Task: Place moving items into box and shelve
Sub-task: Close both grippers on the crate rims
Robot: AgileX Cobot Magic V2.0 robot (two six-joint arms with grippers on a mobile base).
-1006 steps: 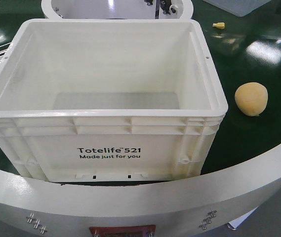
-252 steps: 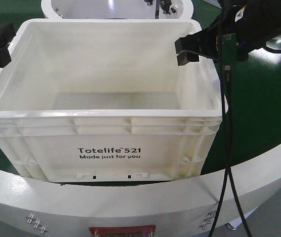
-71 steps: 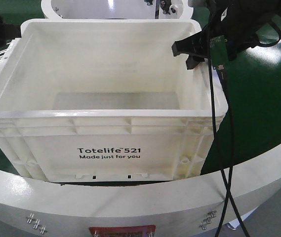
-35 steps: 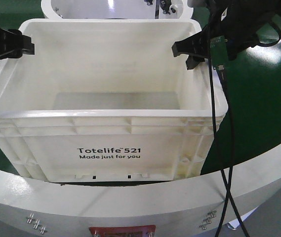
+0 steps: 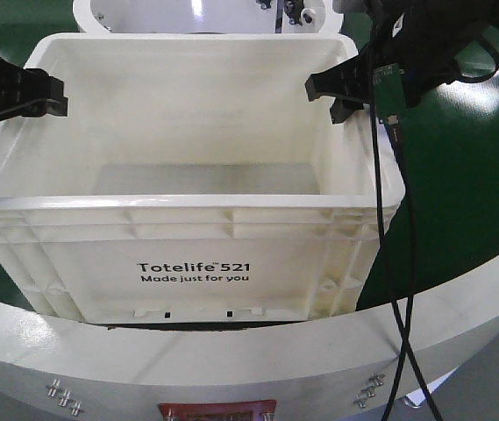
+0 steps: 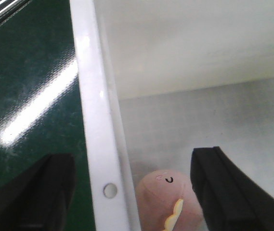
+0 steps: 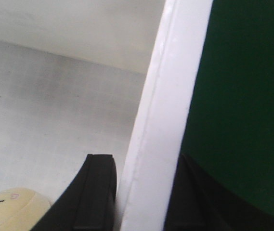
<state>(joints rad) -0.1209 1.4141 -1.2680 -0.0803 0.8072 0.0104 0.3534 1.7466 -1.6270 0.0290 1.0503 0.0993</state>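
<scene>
Green surface (image 5: pixel 468 175) is occupied by the box (image 5: pixel 196 263). Left gripper (image 6: pixel 132 190) is held spread, straddling the left rim. Right gripper (image 7: pixel 141 192) is pinched on the right rim. Pink moving item (image 6: pixel 165 202) is seen on the box floor at the left wall, yellow moving item (image 7: pixel 11 211) near the right wall.

A large white rectangular plastic tote (image 5: pixel 231 254) was set on a dark green curved table (image 5: pixel 468 175). Its left wall was straddled by the left gripper (image 6: pixel 132 192), fingers spread wide, and its right wall was clasped by the right gripper (image 5: pixel 335 95). Inside, a small pink rounded lump (image 6: pixel 163 199) was lodged against the left wall and a pale yellow rounded lump (image 7: pixel 14 211) near the right.
</scene>
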